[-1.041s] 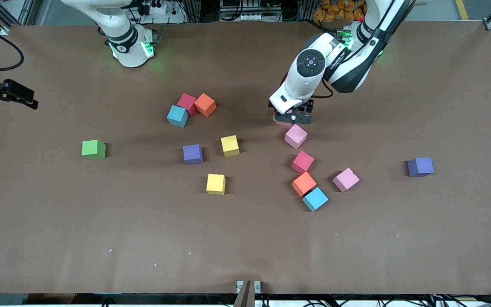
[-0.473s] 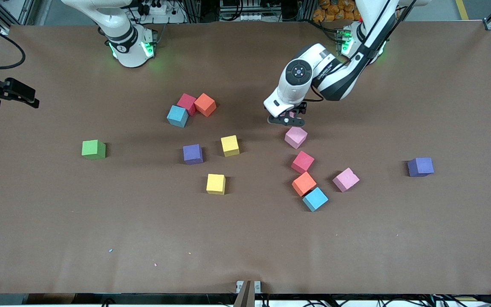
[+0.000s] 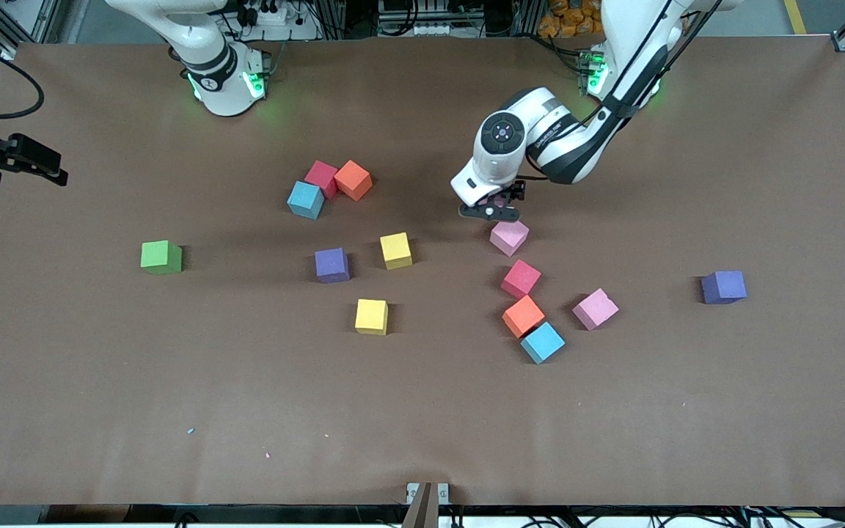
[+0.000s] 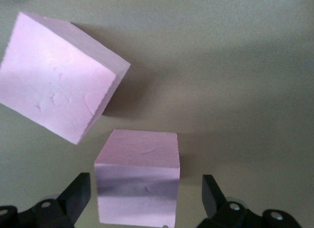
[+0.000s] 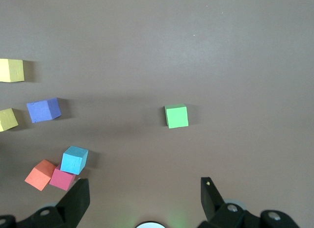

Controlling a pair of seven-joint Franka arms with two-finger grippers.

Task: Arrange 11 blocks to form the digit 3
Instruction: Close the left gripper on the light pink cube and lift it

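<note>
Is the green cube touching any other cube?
No, the green cube sits alone on the table, apart from every other block, toward the right arm's end.

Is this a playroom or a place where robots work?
It looks like a robot lab: two arms, left gripper and right gripper, work at a brown table with toy blocks, with metal frames and cables around it.

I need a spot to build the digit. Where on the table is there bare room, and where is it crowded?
Bare: the table strip nearer the front camera than the yellow block and blue block. Also bare between the pink block and purple block. Crowded: under the left gripper; the right gripper waits.
</note>
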